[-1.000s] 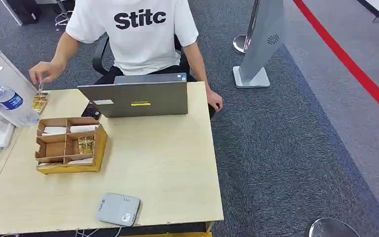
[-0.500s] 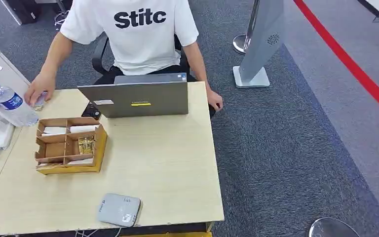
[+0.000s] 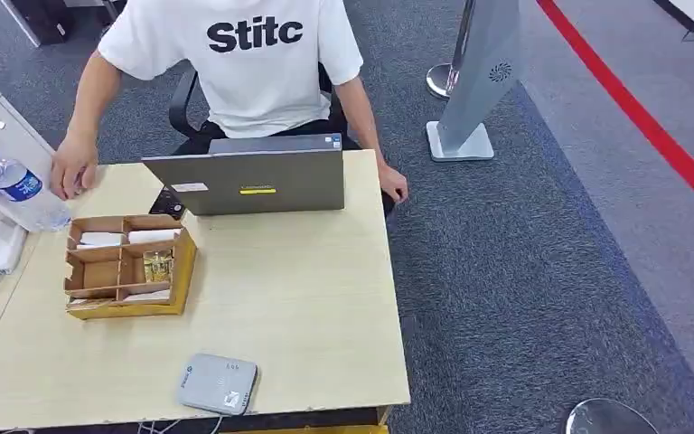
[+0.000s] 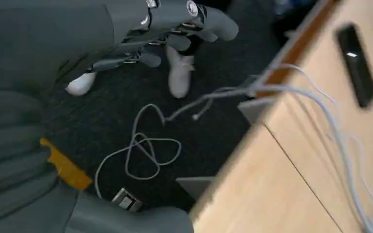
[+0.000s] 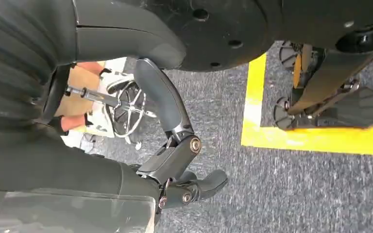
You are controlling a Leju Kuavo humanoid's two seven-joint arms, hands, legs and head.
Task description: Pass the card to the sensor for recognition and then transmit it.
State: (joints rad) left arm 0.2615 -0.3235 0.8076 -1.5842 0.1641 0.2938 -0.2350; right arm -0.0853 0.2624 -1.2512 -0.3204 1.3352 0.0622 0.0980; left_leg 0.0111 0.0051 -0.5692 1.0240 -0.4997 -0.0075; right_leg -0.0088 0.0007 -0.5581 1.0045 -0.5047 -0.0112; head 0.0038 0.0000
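Only the right arm was hanging at this point, so the step in hand was really just the left hand drawing back, down and off the table. The left hand [image 4: 148,26] was moving off the table's edge over dark carpet and loose white cables, fingers loosely apart, nothing in them. The right hand [image 5: 172,155] hung over the grey carpet near a yellow floor line, fingers also slack and parted, empty.

As for the card, my best guess was the flat white cards [image 3: 99,239] lying in the far compartments of the brown cardboard divider box [image 3: 179,271] on the left of the pale wooden table [image 3: 307,298]. Too small to be sure. They lay flat, long axis running across the table, roughly parallel to the grey laptop [image 3: 253,181] behind.

The rounded grey sensor pad [image 3: 218,383] sat at the near edge, well apart from the box, slightly skewed, its long side also across the table.

If I were doing it: use the left hand, come down from above the compartment, pinch a long edge, lift straight clear of the dividers, then lay the card flat over the pad. Watch out for the person's hand [image 3: 73,172] by the clear water bottle [image 3: 20,188].
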